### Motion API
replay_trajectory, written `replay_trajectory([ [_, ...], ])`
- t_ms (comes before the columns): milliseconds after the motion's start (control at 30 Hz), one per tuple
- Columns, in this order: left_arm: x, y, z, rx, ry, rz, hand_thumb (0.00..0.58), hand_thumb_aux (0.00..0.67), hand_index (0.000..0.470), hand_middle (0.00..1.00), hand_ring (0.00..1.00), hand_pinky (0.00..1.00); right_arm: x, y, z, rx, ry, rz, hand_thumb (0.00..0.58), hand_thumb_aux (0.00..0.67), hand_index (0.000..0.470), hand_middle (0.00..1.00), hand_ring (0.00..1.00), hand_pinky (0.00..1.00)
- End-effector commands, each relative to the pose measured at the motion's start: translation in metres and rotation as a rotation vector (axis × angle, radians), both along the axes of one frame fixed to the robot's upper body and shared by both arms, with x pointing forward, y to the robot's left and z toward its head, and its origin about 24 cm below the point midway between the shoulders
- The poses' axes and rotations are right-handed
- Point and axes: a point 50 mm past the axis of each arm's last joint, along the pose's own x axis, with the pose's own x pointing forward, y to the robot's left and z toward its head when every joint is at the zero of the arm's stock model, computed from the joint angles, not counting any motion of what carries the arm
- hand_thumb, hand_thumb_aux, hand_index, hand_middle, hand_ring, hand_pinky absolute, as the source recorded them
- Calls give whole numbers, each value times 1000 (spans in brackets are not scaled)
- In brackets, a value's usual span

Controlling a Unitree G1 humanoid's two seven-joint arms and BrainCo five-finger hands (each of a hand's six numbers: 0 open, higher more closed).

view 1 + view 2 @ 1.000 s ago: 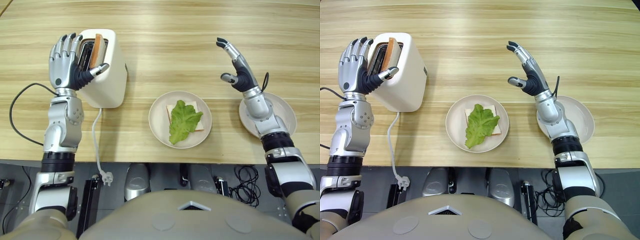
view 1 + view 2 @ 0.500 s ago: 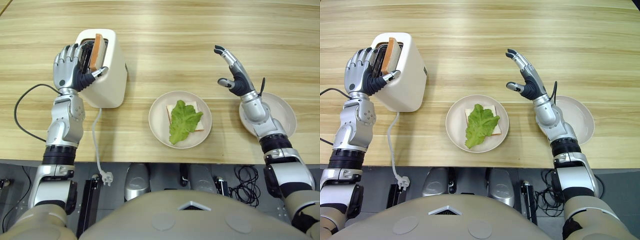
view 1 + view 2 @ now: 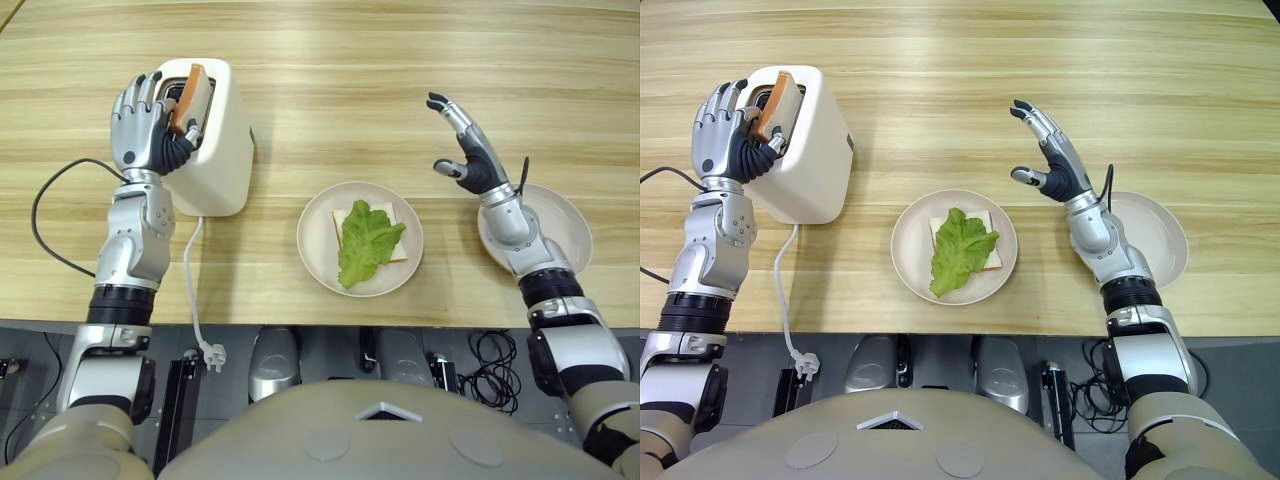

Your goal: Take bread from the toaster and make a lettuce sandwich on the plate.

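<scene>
At the toaster [image 3: 225, 150], the left robot hand [image 3: 148, 125] had closed in and pinched the bread slice [image 3: 195, 88], likely ready for lifting out.

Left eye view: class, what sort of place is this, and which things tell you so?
Probably a robotics lab bench staged as a kitchen: a toaster holding a bread slice and a plate with lettuce on a wooden table, with loose cables under its front edge.
</scene>
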Motion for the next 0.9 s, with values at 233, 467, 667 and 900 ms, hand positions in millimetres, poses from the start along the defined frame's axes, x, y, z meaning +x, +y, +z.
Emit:
replay_trajectory([
  [233, 11, -8, 47, 39, -172, -63, 580, 670, 460, 1000, 1000, 1000, 0, -1, -5, 0, 8, -20, 0, 0, 0, 0, 0, 0],
  [467, 7, -22, 95, 74, -345, -125, 580, 670, 460, 1000, 1000, 1000, 0, -5, 2, 17, -37, -39, 0, 0, 0, 0, 0, 0],
  [667, -5, -51, 112, -4, -384, -311, 580, 670, 460, 1000, 1000, 1000, -5, -6, 23, 52, -171, -25, 0, 0, 0, 0, 0, 0],
  [900, -10, -102, 88, -470, -98, -727, 580, 670, 460, 1000, 1000, 1000, -21, -3, 48, 96, -308, 63, 0, 0, 0, 0, 0, 0],
])
